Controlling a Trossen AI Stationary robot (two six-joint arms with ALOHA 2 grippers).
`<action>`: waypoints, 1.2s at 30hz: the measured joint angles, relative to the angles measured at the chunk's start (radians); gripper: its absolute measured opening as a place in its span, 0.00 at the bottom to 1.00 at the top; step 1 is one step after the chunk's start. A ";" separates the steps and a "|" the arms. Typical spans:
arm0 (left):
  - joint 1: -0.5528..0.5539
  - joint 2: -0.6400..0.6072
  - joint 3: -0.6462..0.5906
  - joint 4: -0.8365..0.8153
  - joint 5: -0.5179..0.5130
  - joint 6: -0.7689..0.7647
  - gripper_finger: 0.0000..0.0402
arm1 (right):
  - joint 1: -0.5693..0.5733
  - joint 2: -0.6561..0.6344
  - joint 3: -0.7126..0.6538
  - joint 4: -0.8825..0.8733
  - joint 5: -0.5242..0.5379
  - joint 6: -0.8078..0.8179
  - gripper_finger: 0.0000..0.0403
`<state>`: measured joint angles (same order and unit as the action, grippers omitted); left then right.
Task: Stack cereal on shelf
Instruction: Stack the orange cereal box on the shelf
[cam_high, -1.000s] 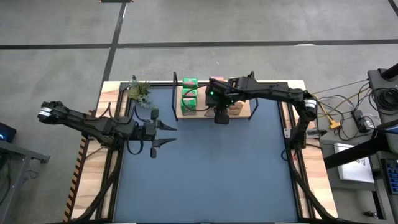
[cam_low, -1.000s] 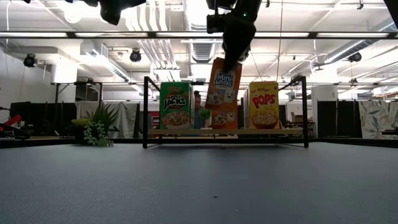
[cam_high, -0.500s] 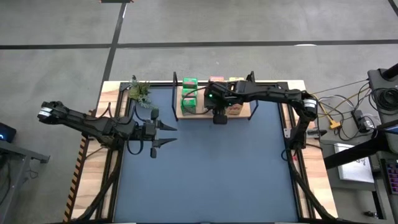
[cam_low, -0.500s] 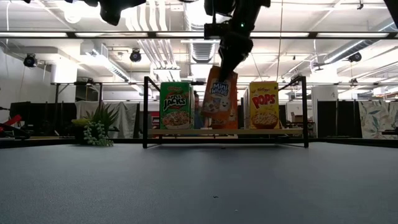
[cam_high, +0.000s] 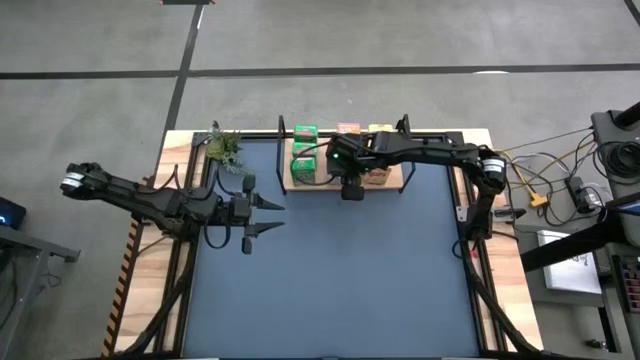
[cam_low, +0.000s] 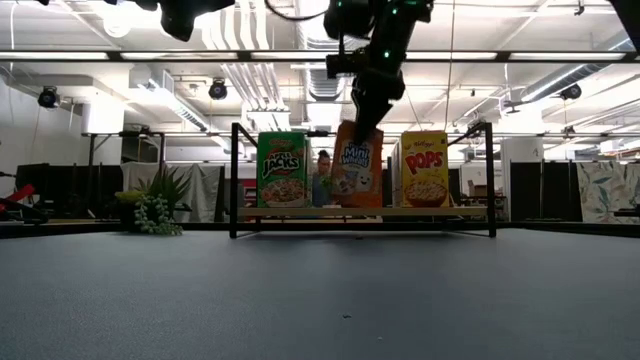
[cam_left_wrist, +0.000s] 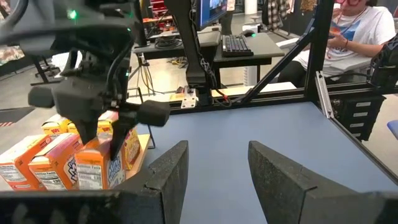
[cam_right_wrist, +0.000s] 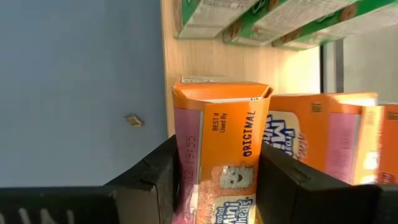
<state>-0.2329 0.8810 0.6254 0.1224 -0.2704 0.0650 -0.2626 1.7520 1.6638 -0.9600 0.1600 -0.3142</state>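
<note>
Item: orange Mini-Wheats cereal box (cam_low: 357, 177), on the shelf (cam_low: 362, 212) at the counter's far edge, between the green box (cam_low: 284, 170) and the yellow Pops box (cam_low: 425, 168); my right tool (cam_right_wrist: 216, 180) clamps its upper broad faces. Judged light, thin-walled card, crushable and tippy; hold high, gently. My left tool (cam_left_wrist: 212, 163) hovers part-open and empty near the counter's left edge.
</note>
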 joint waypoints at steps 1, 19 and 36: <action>0.000 0.000 0.000 0.000 0.000 0.000 0.37 | -0.001 0.006 0.000 -0.001 0.000 -0.003 0.39; -0.002 0.000 0.000 0.000 0.000 -0.006 0.37 | -0.005 0.012 0.000 -0.002 -0.001 0.026 0.51; -0.002 0.000 0.000 -0.003 0.000 -0.007 0.37 | -0.003 0.004 0.157 -0.087 -0.001 0.026 0.61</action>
<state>-0.2352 0.8810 0.6250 0.1196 -0.2707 0.0578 -0.2659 1.7557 1.8211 -1.0468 0.1593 -0.2882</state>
